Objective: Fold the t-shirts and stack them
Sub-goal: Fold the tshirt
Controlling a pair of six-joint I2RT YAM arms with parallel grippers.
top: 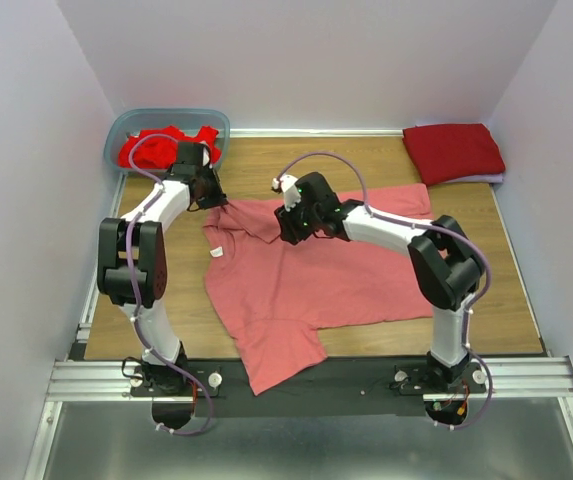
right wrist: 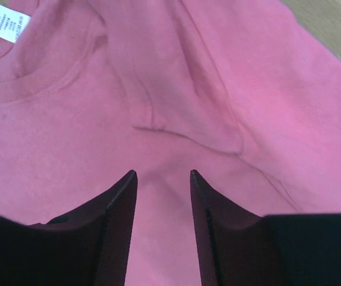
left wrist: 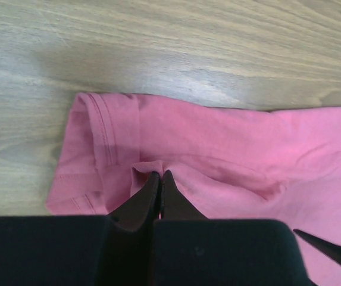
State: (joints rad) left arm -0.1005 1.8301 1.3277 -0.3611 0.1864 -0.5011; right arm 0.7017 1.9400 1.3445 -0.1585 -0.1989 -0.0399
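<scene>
Top external view: the salmon-pink t-shirt (top: 306,285) lay spread but rumpled across the middle of the wooden surface (top: 511,300), one end reaching the near edge by the arm bases. A crimson t-shirt (top: 453,152) sat folded at the far right corner, and red t-shirts (top: 166,145) were heaped in the tub (top: 124,128) at far left. The left pincer (top: 222,206) was down at the pink garment's far-left corner, and the right pincer (top: 288,225) was over its upper middle.

The left wrist view showed the left pincer (left wrist: 160,179) pressed together on a small raised ridge of pink cloth just beside the sleeve (left wrist: 90,149). In the right wrist view the right pincer (right wrist: 163,176) stood spread above flat fabric below the collar (right wrist: 39,83) and its white label (right wrist: 5,21). Whether its tips touched the cloth could not be told.

The cotton looked light, limp and not at all fragile, likely to drape, drag and bunch rather than hold a line. A hold at seams, hems or shoulders, with the two pincers well apart, would probably keep an edge straight for folding. A pinch in mid-panel risked lifting only a pucker.
</scene>
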